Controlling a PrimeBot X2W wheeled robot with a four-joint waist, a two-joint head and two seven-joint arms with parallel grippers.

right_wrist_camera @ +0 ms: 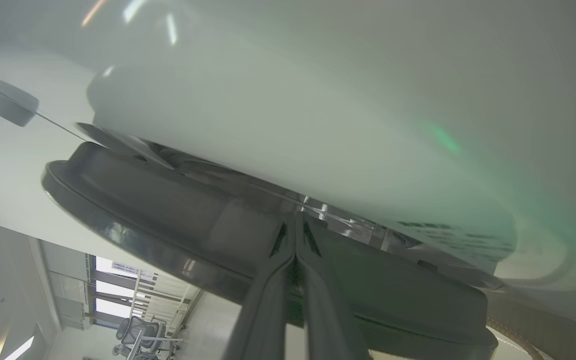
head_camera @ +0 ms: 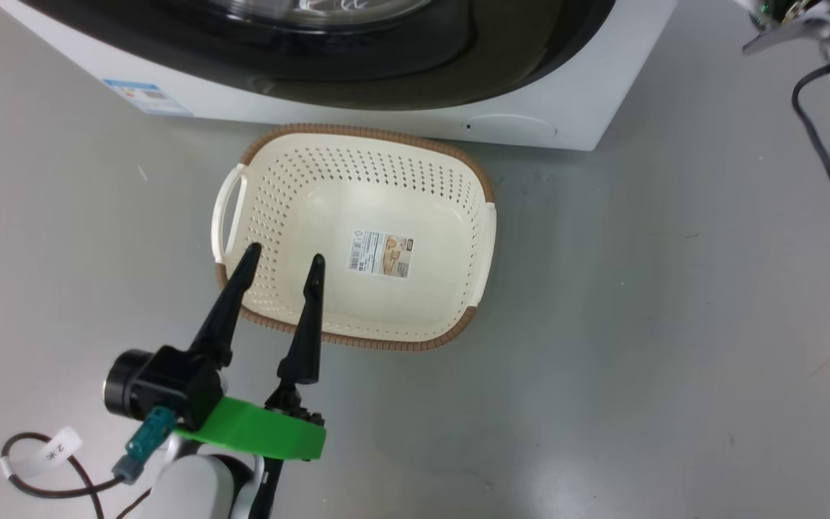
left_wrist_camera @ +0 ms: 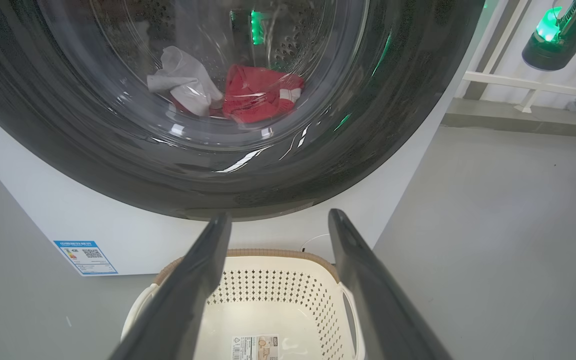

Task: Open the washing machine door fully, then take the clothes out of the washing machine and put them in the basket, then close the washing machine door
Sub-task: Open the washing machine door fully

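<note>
You have one washing machine (head_camera: 566,94), white, at the top of the head view. It has one blue sticker (head_camera: 147,96) low on its front.

One washing machine door (left_wrist_camera: 118,165): the black rim stands slightly off the machine's front, and you see the drum only through the glass.

One basket (head_camera: 328,216) sits on the grey floor just in front of the machine, upright. It has two side handles and one paper label (head_camera: 380,254) on its bottom, with nothing else inside.

Two grippers:
- Your left gripper (head_camera: 285,254) hovers over the basket's near left corner. Its fingers are spread wide apart and grip nothing. In its wrist view they point at the door's lower rim.
- Your right gripper (right_wrist_camera: 295,222) has its two fingers pressed together, tips at the gap between the door's edge and the white front. The view is too close and blurred to tell whether the tips touch the door or hook behind it.

The clothes, two pieces counted, lie in the drum behind the glass. One white garment (left_wrist_camera: 185,82) is on the left and one red garment (left_wrist_camera: 258,92) with a white label is on the right, the two touching.
</note>
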